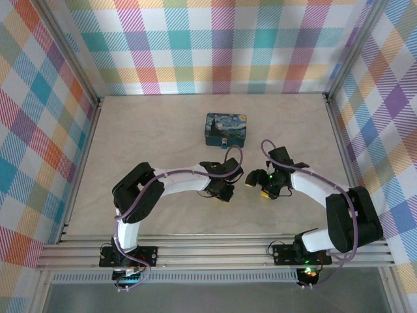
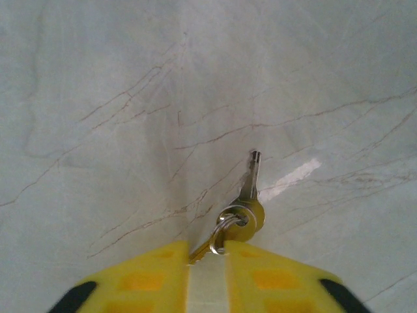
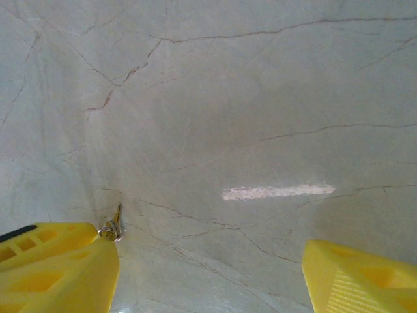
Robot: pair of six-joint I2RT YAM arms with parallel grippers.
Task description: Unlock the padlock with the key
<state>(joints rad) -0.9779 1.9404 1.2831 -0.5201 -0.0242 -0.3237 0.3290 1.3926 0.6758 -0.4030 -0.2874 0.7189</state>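
- Two robot arms reach in over a pale, marble-look table [image 1: 150,130], the white-and-black left arm [image 1: 176,177] and the white-and-black right arm [image 1: 313,182]. Their tips come close together near the middle.
- One flat dark-blue box with yellow swirls [image 1: 225,128] lies on the table, further back than both arms. Nothing touches it. A small pale bit sits on its near edge.
- The small silver-grey metal key with a round brassy head [image 2: 251,189] is right at the tip of the left gripper [image 2: 207,261]. Its thin end points away from the gripper.
- A little metal ring [image 2: 228,225] goes through the head of the key. A brass-coloured bit on that ring reaches down into the gap between the yellow fingers [image 2: 150,280].
- The left gripper's jaws are squeezed nearly together, with just a thin gap, and they are closing on the ring end of the key.
- The right gripper [image 3: 208,241] has its jaws spread wide, and they hold nothing.
- In the right wrist view, the key [image 3: 117,218] sits just beside one yellow finger [image 3: 58,261]. I cannot tell if they touch.
- Bright checked walls [image 1: 221,39] stand around the table.
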